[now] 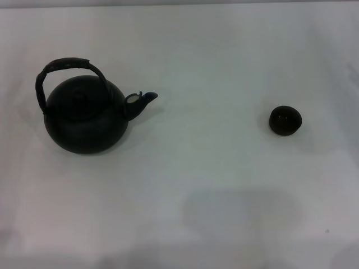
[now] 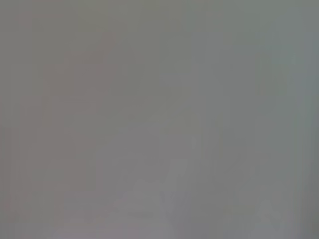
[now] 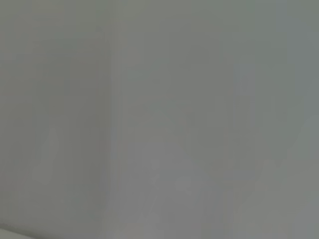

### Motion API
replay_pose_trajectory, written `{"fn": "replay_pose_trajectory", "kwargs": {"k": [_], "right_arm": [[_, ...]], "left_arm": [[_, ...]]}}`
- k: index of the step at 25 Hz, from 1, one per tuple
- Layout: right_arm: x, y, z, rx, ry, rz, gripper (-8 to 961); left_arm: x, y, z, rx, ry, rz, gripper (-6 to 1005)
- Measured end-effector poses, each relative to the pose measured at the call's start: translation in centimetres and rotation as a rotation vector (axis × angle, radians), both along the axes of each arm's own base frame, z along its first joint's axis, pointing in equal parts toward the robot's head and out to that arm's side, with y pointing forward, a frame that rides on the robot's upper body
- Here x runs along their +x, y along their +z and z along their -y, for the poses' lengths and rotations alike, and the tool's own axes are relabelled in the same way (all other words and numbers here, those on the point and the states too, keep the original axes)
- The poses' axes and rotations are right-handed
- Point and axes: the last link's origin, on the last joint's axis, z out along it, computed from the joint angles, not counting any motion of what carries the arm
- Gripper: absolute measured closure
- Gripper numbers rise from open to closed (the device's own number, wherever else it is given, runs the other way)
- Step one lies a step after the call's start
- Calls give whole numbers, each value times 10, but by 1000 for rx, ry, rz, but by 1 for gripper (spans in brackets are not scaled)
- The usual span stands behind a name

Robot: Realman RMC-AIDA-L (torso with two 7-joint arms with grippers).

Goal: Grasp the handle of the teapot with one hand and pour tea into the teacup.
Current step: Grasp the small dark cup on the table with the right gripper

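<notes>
In the head view a round matte black teapot (image 1: 87, 120) stands upright on the white table at the left. Its dark wrapped hoop handle (image 1: 64, 65) arches over the lid, and its short spout (image 1: 142, 101) points right. A tiny black teacup (image 1: 285, 120) sits far to the right, well apart from the pot. Neither gripper shows in any view. Both wrist views hold only a plain grey surface.
The white tabletop (image 1: 202, 61) stretches across the whole head view. A faint shadow lies on it near the front middle (image 1: 241, 213).
</notes>
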Motion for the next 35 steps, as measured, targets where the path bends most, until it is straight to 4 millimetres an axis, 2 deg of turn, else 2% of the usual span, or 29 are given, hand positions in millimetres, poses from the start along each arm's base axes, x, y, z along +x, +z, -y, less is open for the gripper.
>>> {"fn": "replay_pose_trajectory", "kwargs": {"k": [10, 15, 20, 27, 31, 35], "right_arm": [[6, -1, 0, -47, -25, 7, 109], [2, 4, -10, -163, -12, 20, 108], [-18, 13, -21, -371, 61, 92, 108], [-57, 28, -28, -631, 162, 200, 106], [-71, 25, -27, -756, 166, 251, 105], [-76, 11, -26, -817, 133, 343, 104]], "left_arm": [[1, -9, -2, -15, 9, 30, 346], [1, -12, 0, -24, 10, 38, 346], [1, -13, 0, -26, 9, 43, 346], [0, -13, 1, -26, 12, 45, 346], [1, -14, 2, -25, 10, 49, 347], [1, -15, 3, -27, 9, 52, 347]]}}
